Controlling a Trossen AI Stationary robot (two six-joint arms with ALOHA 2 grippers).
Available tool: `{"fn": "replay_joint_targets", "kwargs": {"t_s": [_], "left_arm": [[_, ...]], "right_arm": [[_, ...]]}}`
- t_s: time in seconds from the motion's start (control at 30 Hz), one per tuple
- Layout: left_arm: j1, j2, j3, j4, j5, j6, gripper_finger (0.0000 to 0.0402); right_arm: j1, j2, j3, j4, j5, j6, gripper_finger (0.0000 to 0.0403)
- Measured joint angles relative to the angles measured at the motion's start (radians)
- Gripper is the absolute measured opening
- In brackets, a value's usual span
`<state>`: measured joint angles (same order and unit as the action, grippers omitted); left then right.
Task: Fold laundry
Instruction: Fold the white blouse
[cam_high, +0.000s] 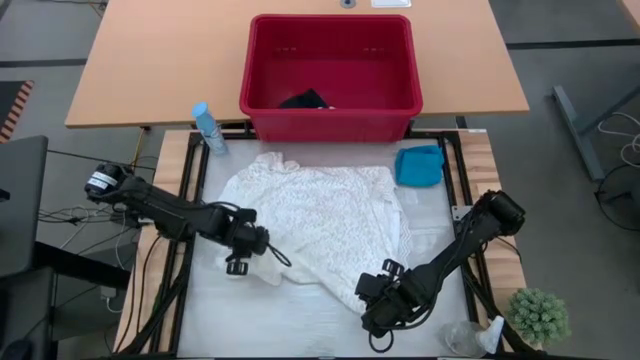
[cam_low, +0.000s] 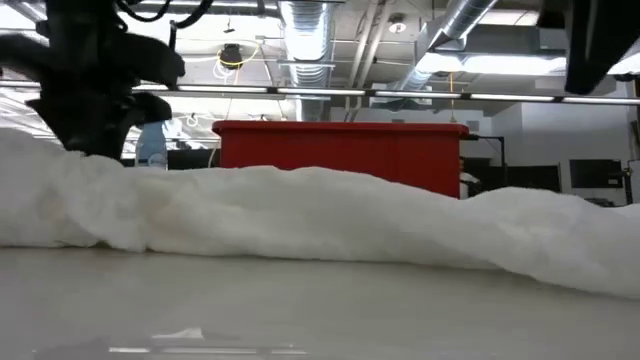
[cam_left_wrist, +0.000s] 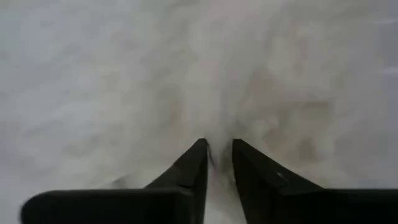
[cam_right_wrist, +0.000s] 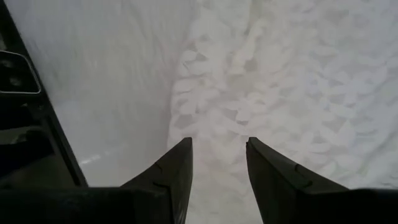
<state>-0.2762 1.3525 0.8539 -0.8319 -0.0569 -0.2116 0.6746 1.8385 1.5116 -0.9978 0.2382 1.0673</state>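
Observation:
The cream-white lacy cloth (cam_high: 320, 215) lies spread and rumpled over the middle of the white mat; in the low view it is a long low mound (cam_low: 320, 205). The turquoise garment (cam_high: 419, 166) lies bunched at the mat's far right corner. The dark garment (cam_high: 305, 100) sits inside the red basket. My left gripper (cam_high: 238, 266) points down at the cloth's near left edge, its fingers a narrow gap apart (cam_left_wrist: 219, 149). My right gripper (cam_high: 372, 305) hovers open (cam_right_wrist: 219, 146) over the cloth's near right edge (cam_right_wrist: 205, 106), above it. My left gripper has its fingertips (cam_left_wrist: 198, 149) right at the white cloth (cam_left_wrist: 124, 74), coming from above and pointing down. The wrist view is blurred, and I cannot tell whether they touch the cloth.
The red basket (cam_high: 330, 75) stands across the mat's far edge on the wooden table. A blue spray bottle (cam_high: 208, 128) lies at the far left corner. A small green plant (cam_high: 540, 315) and a clear bottle (cam_high: 470, 338) stand at the near right. Bare mat (cam_high: 250, 320) shows along the near edge.

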Motion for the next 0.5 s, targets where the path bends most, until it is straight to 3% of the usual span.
{"fn": "replay_joint_targets", "kwargs": {"t_s": [0.13,0.23,0.4,0.5], "left_arm": [[0.027,0.0,0.063,-0.005,0.168,0.0,0.0112],[0.031,0.0,0.138,-0.048,0.194,-0.039,0.0137],[0.003,-0.001,0.283,-0.128,0.076,-0.029,0.0142],[-0.056,-0.001,0.318,-0.084,-0.008,-0.012,0.0138]], "right_arm": [[0.0,0.0,-0.04,0.055,0.0,0.006,0.0172],[-0.001,0.0,-0.074,0.096,0.002,0.006,0.0172],[-0.003,0.0,-0.126,0.173,0.008,0.011,0.0172],[-0.003,0.0,-0.151,0.195,0.009,0.037,0.0172]]}}
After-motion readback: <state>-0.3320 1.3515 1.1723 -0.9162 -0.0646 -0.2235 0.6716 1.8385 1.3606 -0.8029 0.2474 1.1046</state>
